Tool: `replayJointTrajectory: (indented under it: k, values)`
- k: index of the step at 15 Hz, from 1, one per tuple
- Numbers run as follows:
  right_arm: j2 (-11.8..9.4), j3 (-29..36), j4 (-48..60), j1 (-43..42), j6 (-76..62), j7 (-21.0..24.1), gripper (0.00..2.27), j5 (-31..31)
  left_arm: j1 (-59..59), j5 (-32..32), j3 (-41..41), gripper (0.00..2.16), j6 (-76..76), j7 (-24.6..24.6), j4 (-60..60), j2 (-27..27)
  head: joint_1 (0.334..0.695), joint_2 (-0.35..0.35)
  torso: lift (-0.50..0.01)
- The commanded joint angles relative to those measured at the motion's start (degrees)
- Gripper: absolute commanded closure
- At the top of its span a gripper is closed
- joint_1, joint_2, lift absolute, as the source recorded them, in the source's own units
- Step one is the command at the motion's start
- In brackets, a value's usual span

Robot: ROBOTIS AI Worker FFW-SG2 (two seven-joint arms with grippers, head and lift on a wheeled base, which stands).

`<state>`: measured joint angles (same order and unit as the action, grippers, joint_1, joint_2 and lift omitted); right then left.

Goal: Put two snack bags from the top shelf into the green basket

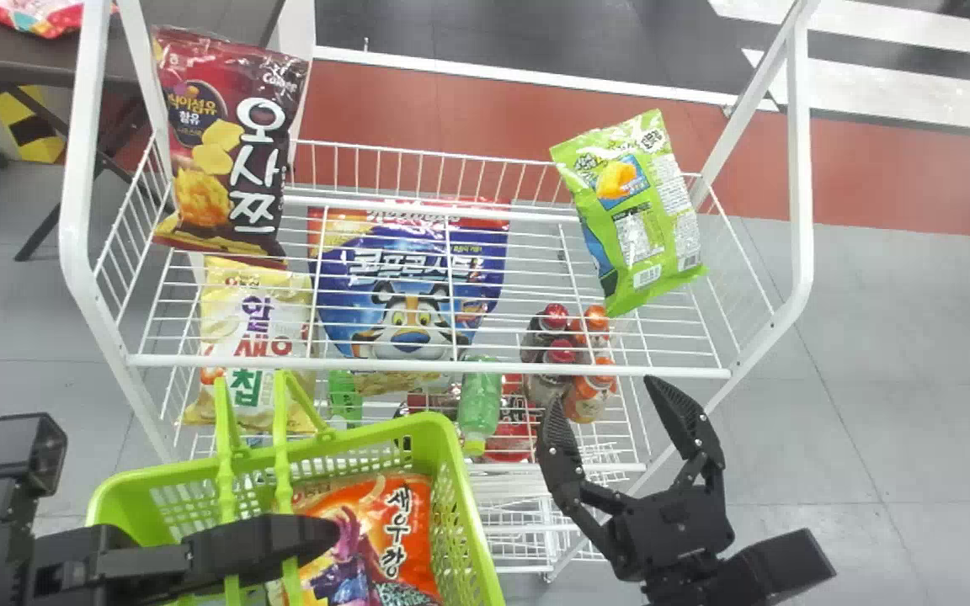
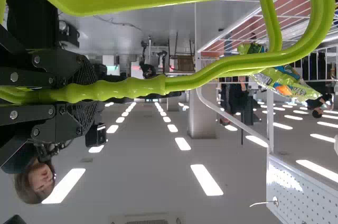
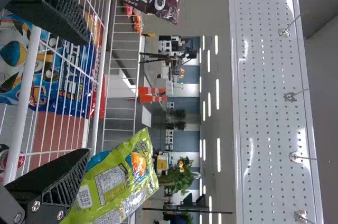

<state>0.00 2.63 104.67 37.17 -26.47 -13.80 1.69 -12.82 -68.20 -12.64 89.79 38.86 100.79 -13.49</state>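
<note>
where open shelf [image 1: 426,366] parts them, two bags [image 1: 636,210] stand.

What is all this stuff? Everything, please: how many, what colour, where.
Rack: one, white, ahead
Brown bag: one, top shelf, left
Green bag: one, top shelf, right
Cream bag: one, lower, left
Blue bag: one, lower, middle
Bottles: several, green, dark, orange, lower
Basket: one, green, near left
Orange bag: one, in basket
Table: one, dark, far left
Left tool: one, black, gripping basket handles
Right tool: one, black, open, near right
</note>
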Motion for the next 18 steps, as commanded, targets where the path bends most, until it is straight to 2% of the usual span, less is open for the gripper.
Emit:
replayJointTrajectory:
  k: [1,18]
  values:
    - [0.05,0.27,0.01,0.01,0.59,0.0,0.08,0.15,-0.01,0.0,0.16,2.14,0.24,-0.19,0.02,0.04,0.695,-0.227,0.0]
    - [0.05,1.42,0.01,0.01,2.7,0.0,0.08,1.56,0.08,0.0,0.42,2.14,0.24,-0.63,0.1,0.22,0.695,-0.263,0.0]
